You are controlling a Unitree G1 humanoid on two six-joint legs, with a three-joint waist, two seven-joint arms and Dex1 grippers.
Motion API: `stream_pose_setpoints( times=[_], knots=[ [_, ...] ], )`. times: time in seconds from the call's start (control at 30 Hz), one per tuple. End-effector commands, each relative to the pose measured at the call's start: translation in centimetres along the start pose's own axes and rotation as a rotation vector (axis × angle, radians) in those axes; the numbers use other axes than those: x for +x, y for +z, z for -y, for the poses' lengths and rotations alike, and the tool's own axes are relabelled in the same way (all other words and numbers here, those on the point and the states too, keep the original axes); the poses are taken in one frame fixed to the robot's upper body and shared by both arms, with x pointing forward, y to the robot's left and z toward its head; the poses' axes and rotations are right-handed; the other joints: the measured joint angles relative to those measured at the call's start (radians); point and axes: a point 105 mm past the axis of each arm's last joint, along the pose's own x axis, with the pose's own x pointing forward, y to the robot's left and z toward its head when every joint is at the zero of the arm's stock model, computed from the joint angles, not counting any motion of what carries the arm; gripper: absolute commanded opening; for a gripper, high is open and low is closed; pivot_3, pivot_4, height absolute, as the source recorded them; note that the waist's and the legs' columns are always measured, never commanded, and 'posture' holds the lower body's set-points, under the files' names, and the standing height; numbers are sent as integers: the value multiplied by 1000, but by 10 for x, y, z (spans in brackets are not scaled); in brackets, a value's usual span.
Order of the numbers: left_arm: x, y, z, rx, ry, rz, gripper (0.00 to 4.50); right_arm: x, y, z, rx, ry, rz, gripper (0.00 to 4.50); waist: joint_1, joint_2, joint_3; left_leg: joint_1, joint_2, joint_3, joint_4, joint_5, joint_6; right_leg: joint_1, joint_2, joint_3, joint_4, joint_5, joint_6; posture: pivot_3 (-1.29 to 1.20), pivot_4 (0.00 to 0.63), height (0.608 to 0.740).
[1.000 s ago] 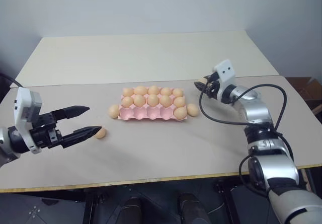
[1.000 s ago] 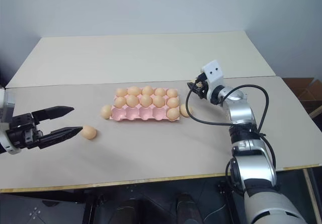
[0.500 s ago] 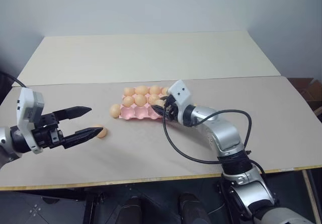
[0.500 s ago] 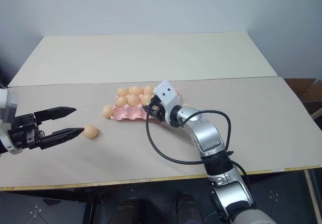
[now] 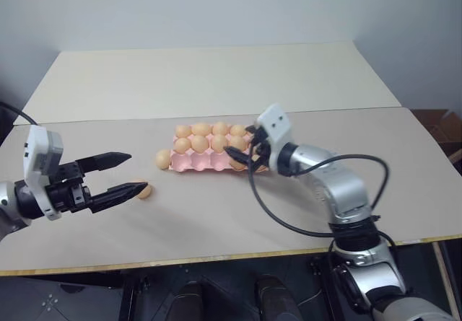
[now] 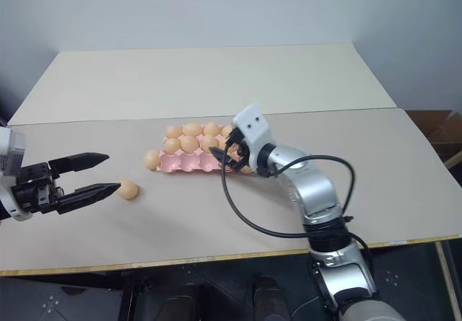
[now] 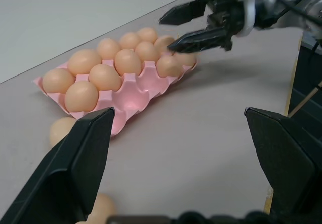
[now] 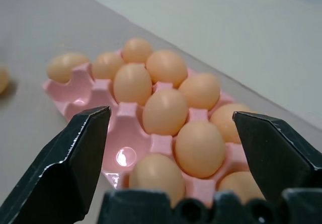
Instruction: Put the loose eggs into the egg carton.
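Carton: the flat pale-pink moulded egg carton [image 5: 211,161] lay near the middle of the beige worktop [image 5: 216,213]; its two far rows were full of eggs, while the near row held eggs only at the end under the right arm, the other near cups showing bare pink.

Loose eggs: one smooth tan-orange oval egg [image 5: 164,159] lay touching the carton's left end; a second loose egg [image 5: 144,190] lay on the worktop well to the left of the carton, nearer the front edge.

Right gripper: the right gripper [image 5: 243,152] hovered over the carton's right end, black jaws spread wide and holding nothing, with an egg seated in the cup just below them.

Left gripper: the left gripper [image 5: 119,174] was left of the carton, jaws released and empty, with the lower tip just beside the second loose egg.

Step in hand: judging by the empty open jaws over a filled cup, the right arm was at the release end of a placement.

Next move: probably clearing the right arm from the carton, then closing the left jaws gently around the nearby loose egg and carrying it to an empty near-row cup.
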Motion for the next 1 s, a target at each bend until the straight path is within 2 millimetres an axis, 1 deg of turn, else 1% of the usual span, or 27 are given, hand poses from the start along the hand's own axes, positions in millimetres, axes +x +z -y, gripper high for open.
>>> stream_pose_setpoints(
  times=[0.03,0.1,0.17,0.2,0.23,0.27,0.33,0.4,0.47,0.53,0.6,0.7,0.77,0.87,1.0],
  knots=[
    [-4,9,-6,46,0,10,4500,-45,23,11,-55,41,64,4490,9,0,0,-1,0,0,0,0,0,0,0,-1,0,0,0,0,150,740],
    [-6,8,-9,47,2,4,4500,-65,24,15,-94,62,55,4490,16,0,0,-1,0,3,0,0,0,1,0,-2,-1,0,0,0,150,740],
    [-11,10,-15,45,15,8,4500,-95,22,25,-106,79,24,4490,20,0,0,-1,0,5,0,0,0,1,0,-2,-1,0,0,0,150,740],
    [-13,10,-17,44,19,10,4500,-103,21,27,-108,87,14,4490,21,0,0,-1,0,6,1,0,0,1,0,-2,-1,0,0,0,150,740],
    [-17,9,-19,46,30,6,4500,-119,16,34,-130,83,-16,4490,20,0,0,-1,0,6,1,0,0,1,0,-2,-1,0,0,0,150,740],
    [-20,9,-20,48,36,2,4500,-129,12,37,-146,82,-38,4490,20,0,0,-1,0,7,1,0,0,1,0,-2,-1,0,0,0,150,740],
    [-23,8,-21,49,41,-9,4500,-144,6,41,-156,90,-67,4490,18,0,0,-1,0,8,1,0,1,1,0,-1,-2,0,0,0,150,740],
    [-24,7,-20,38,34,-8,4500,-152,-5,47,-155,77,-111,4490,16,0,0,0,1,10,1,0,1,1,0,0,-1,0,0,0,150,740],
    [-23,7,-19,25,25,-3,4500,-152,-10,51,-161,58,-128,4490,15,0,0,3,1,11,1,0,1,4,0,1,-1,0,0,0,150,740],
    [-22,8,-19,27,21,-1,4500,-148,-10,55,-156,53,-121,4490,15,0,0,4,1,12,1,0,1,5,0,2,-1,0,0,0,150,740],
    [-22,9,-19,31,21,1,4500,-145,-11,56,-153,56,-118,4490,16,0,0,5,1,12,1,0,1,6,0,2,-1,0,0,0,150,740],
    [-22,10,-19,34,19,1,4500,-137,-19,54,-151,74,-134,4490,19,0,0,5,1,11,1,0,1,6,0,1,-1,0,0,0,150,740],
    [-20,11,-18,37,12,1,4500,-124,-28,57,-143,66,-144,4490,19,-1,0,5,1,11,1,0,1,6,0,1,-1,0,0,0,150,740],
    [-13,13,-17,40,-5,11,4500,-98,-48,67,-137,34,-179,4490,17,-1,0,5,1,12,1,0,1,6,0,2,-1,0,0,0,150,740],
    [-11,15,-17,37,-9,24,4500,-75,-66,77,-155,25,-224,4490,18,-1,0,4,1,12,1,0,1,4,0,2,-1,0,0,0,150,740]
  ],
)
